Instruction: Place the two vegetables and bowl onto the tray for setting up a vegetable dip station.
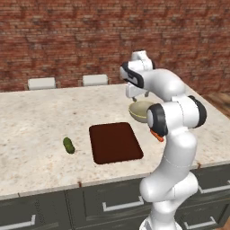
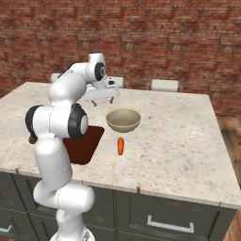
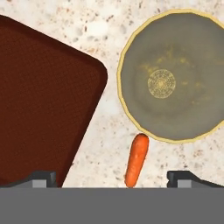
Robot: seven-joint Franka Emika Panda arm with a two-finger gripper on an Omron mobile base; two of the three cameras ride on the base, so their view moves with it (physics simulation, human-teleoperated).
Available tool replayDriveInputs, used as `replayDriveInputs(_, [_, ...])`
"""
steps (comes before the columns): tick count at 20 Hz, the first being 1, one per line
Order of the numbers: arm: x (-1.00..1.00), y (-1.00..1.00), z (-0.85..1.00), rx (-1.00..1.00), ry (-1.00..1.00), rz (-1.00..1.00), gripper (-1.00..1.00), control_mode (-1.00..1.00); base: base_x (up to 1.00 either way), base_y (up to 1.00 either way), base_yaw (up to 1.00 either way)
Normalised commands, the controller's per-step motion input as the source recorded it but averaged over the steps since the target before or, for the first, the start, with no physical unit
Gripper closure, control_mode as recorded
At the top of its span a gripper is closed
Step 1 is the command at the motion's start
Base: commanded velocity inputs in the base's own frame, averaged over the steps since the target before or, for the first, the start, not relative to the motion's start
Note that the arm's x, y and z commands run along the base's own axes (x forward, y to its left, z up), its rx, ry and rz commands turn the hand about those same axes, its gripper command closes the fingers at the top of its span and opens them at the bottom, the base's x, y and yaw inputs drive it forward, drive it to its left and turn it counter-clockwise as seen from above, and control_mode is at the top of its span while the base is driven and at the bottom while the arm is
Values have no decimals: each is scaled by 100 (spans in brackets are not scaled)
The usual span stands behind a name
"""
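Hovering above the desk (image 1: 40,121), the pincer (image 2: 104,100) is standing spread to its widest and gripping nothing. In the right base view it is hanging at about 11 o'clock from the bowl (image 2: 123,120), clear of it. In the hand view the 2 dark fingertips (image 3: 41,178) are sitting at 7 and 5 o'clock, far apart, with the carrot between them.

The bowl, round and olive-grey with a pale yellow rim, is sitting upright on the desk. In the hand view the bowl (image 3: 170,76) is lying at 2 o'clock and the tray (image 3: 39,96) at 9 o'clock, with a strip of bare speckled stone between them.

The carrot (image 2: 120,146) is lying on the desk just at 6 o'clock from the bowl in the right base view. In the hand view the carrot (image 3: 136,160) has its thick end up against the bowl's rim; I cannot tell whether the 2 are touching.

The tray (image 1: 114,142), flat and dark reddish-brown, is resting on the desk with nothing on it. The cucumber (image 1: 68,145), short and dark green, is lying at 9 o'clock from the tray in the left base view, apart from it.

3 pale chair backs (image 1: 42,83) are showing beyond the far edge of the desk, before a brick wall (image 1: 67,36).
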Motion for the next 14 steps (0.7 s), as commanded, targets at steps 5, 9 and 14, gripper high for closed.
replayDriveInputs(5, [12, -1, -31, 0, -6, 1, -100, -100, 0, 0, 0])
replayDriveInputs(9, [9, -2, -31, 0, -15, 0, -100, -100, 0, 0, 0])
replayDriveInputs(14, [1, -7, -35, 2, -21, 1, -100, -100, 0, 0, 0])
